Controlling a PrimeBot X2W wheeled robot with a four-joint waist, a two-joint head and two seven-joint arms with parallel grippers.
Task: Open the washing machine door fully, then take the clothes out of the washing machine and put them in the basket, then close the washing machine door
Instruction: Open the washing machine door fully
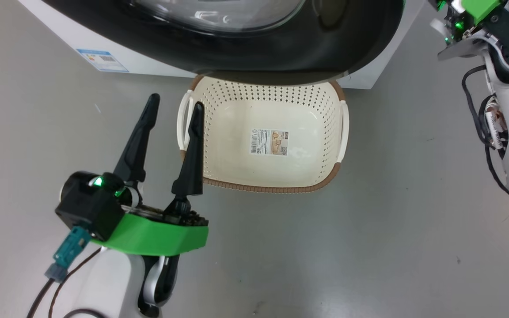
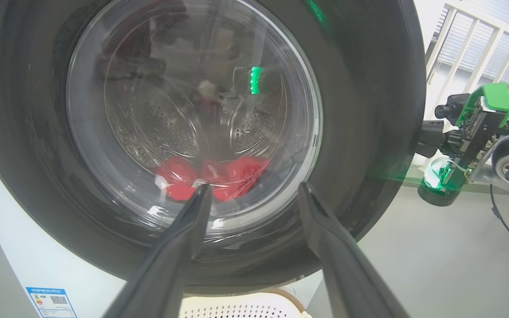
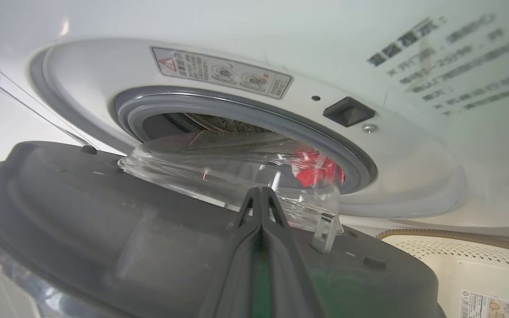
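The washing machine door (image 1: pixel 281 48), black-rimmed with a glass bowl, stands partly open above the cream basket (image 1: pixel 276 187), which holds nothing. Through the glass the red clothes (image 2: pixel 219 174) lie low in the steel drum; they also show in the gap behind the door as clothes (image 3: pixel 314 172). My left gripper (image 1: pixel 176 106) is open and holds nothing, hovering by the basket's left handle and pointing at the door's front (image 2: pixel 369 132). My right gripper (image 3: pixel 261 191) is shut on nothing, its tips over the dark inner face of the door (image 3: pixel 104 221) beside the glass bowl.
The white washing machine (image 1: pixel 148 64) with a blue label (image 1: pixel 102 59) stands on grey floor. My right arm's wrist (image 1: pixel 480 13) and pale forearm with cables fill the right edge. A white railing (image 2: pixel 480 39) stands behind it. Open floor lies in front of the basket.
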